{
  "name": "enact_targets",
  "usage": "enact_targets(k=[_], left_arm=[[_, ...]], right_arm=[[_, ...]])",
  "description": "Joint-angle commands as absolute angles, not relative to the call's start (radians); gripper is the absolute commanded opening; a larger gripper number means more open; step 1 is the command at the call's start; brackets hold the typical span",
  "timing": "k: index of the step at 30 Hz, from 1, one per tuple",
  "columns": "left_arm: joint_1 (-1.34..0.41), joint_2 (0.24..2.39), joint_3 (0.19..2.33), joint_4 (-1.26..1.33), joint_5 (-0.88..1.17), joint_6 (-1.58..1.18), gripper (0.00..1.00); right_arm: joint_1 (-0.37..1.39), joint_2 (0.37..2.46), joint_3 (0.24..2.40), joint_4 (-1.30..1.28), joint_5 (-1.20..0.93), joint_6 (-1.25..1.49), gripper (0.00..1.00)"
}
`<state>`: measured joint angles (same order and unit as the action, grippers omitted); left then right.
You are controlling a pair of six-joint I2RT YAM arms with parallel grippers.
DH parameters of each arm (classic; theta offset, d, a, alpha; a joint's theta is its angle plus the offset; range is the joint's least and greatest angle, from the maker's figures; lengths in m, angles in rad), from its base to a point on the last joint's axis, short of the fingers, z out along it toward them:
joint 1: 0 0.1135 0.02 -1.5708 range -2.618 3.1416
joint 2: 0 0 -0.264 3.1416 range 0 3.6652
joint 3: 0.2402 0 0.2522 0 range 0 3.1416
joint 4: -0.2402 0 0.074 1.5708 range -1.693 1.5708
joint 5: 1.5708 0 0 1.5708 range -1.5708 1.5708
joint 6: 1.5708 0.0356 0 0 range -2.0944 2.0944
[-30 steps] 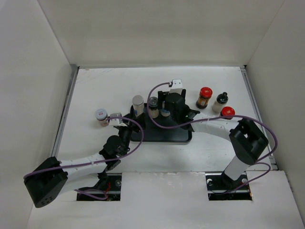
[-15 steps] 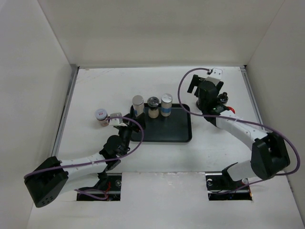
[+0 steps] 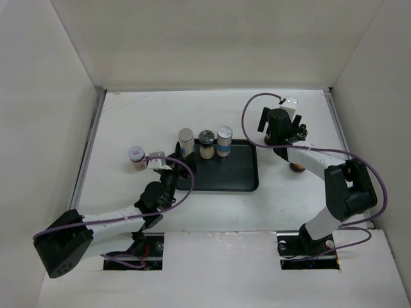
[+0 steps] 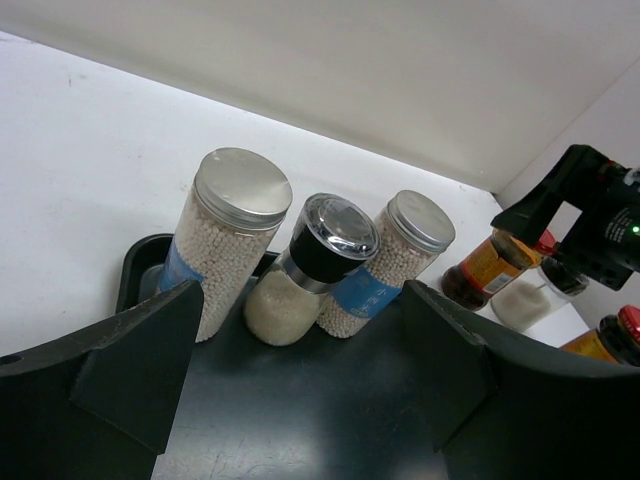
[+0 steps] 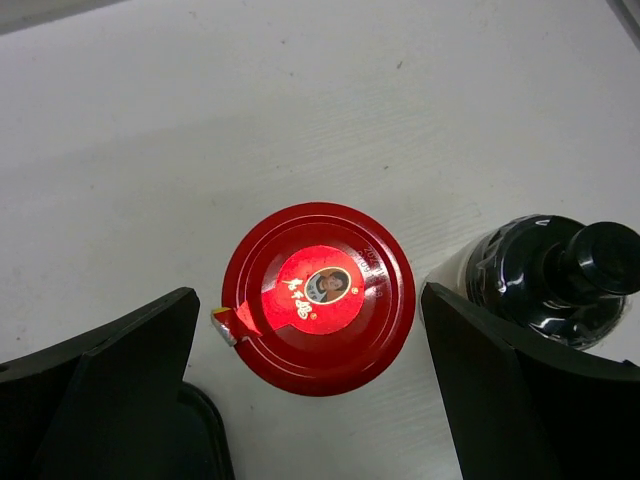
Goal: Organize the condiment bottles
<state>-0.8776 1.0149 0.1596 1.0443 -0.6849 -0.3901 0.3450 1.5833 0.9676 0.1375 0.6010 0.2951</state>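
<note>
Jaws apart on both arms, nothing held.
Right gripper [image 5: 308, 300] hovers over the red-capped jar [image 5: 330, 350], black-capped bottle [image 5: 560, 270] at its 3 o'clock; left gripper [image 4: 303, 300], part-spread, faces three condiment bottles [image 4: 320, 255] along the black tray's [image 4: 300, 420] 12 o'clock edge.

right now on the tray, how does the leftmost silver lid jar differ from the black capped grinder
The silver-lid jar looks taller, with a flat metal lid and blue label; the grinder is shorter, with a glossy black cap. Both hold pale contents and stand on the black tray.
</note>
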Motion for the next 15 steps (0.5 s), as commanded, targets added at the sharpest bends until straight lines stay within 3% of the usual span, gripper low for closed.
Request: enact_targets(k=[1,5,10,15], left_arm=[[-0.874,1.017,0.172,1.100,-0.689,-0.400,0.80],[-0.866,1.041,0.173,1.117,-0.689,-0.400,0.80],[-0.866,1.040,0.172,1.124,-0.689,-0.400,0.80],[-0.864,1.042,0.170,1.124,-0.686,-0.400,0.80]], right_arm=[[0.329,1.612,1.012,0.156,0.580,0.322,1.00],[0.318,1.635,1.009,0.187,0.566,0.330,0.89],[0.323,1.583,0.968,0.271,0.581,0.318,0.62],[0.373,1.459,0.914,0.327,0.603,0.264,0.58]])
